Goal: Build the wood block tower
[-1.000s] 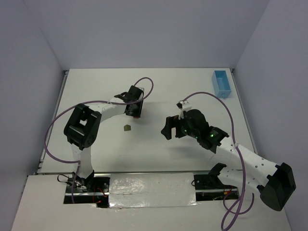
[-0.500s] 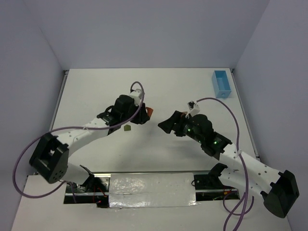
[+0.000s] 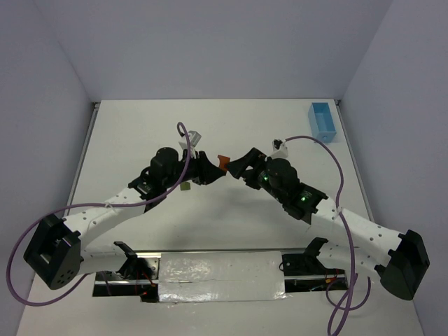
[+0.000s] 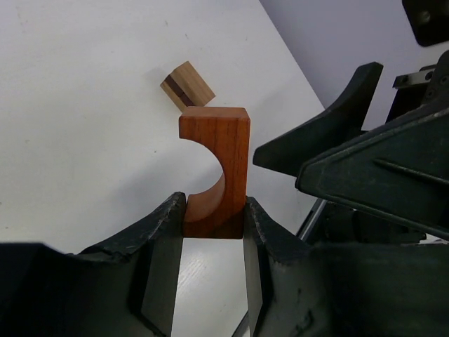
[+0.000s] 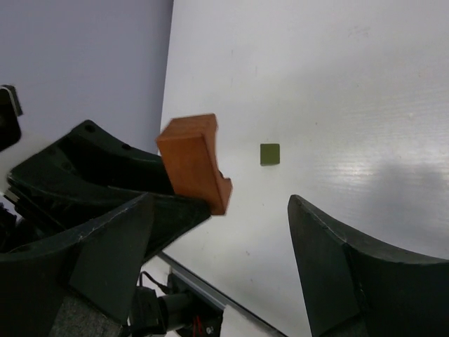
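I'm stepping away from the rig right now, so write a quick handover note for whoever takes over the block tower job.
Left gripper: shut on the orange arch block, held up off the table.
Right gripper: open, facing the arch close by, not touching it.
Green block lies flat on the table. A tan-and-brown block lies beyond the arch.
Done: arch picked up. No tower stands in any view.
Left: probably hand the arch across, then stack all the pieces.
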Tool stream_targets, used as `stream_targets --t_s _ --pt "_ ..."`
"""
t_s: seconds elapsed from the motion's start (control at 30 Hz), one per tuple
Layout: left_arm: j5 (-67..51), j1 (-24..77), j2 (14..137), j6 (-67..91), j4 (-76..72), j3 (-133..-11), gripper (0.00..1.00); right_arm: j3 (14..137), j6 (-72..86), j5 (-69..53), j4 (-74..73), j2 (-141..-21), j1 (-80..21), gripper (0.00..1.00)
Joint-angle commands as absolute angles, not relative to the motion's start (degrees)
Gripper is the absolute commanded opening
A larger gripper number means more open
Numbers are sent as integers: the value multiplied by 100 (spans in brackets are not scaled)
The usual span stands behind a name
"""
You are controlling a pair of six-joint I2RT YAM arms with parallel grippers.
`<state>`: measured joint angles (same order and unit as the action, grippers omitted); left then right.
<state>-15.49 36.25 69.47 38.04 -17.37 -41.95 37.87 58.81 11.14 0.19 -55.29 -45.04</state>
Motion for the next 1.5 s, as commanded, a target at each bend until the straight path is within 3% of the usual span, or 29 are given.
stream_targets --t_s 0.0,0.53,0.73,1.03,1.17,1.27,1.33,1.37,1.4,1.43,1.47 --pt "-1846 3683 6812 3999 -2162 -4307 0 4385 5644 1599 44 -5730 -4667 83" --pt "-1776 3700 6812 3832 -1785 -4474 0 5528 4957 2276 -826 -6847 -5203 64" --pt "-1705 3691 6776 3771 -1617 -4544 0 5625 4913 2637 -1055 -6785 -5388 62" --pt "-1828 3700 6706 3806 -1688 -4562 1 5625 4869 2479 -949 -7040 -5388 40" --pt "-1872 3691 6653 3771 -1635 -4570 4 5599 4843 2417 -835 -7058 -5388 22" --pt "-1890 3700 6627 3735 -1626 -4562 13 5572 4729 2321 -704 -7040 -5379 4" --pt "-1907 3700 6609 3718 -1635 -4527 23 5555 4623 2268 -624 -7022 -5379 0" --pt "-1925 3691 6609 3709 -1635 -4518 41 5563 4588 2259 -624 -7014 -5370 0" --pt "-1925 3700 6592 3700 -1617 -4518 53 5572 4492 2250 -624 -7014 -5361 0" --pt "-1899 3700 6583 3700 -1600 -4500 75 5581 4465 2241 -685 -7014 -5335 0" --pt "-1855 3700 6566 3674 -1556 -4491 83 5598 4413 2189 -712 -7014 -5213 0"
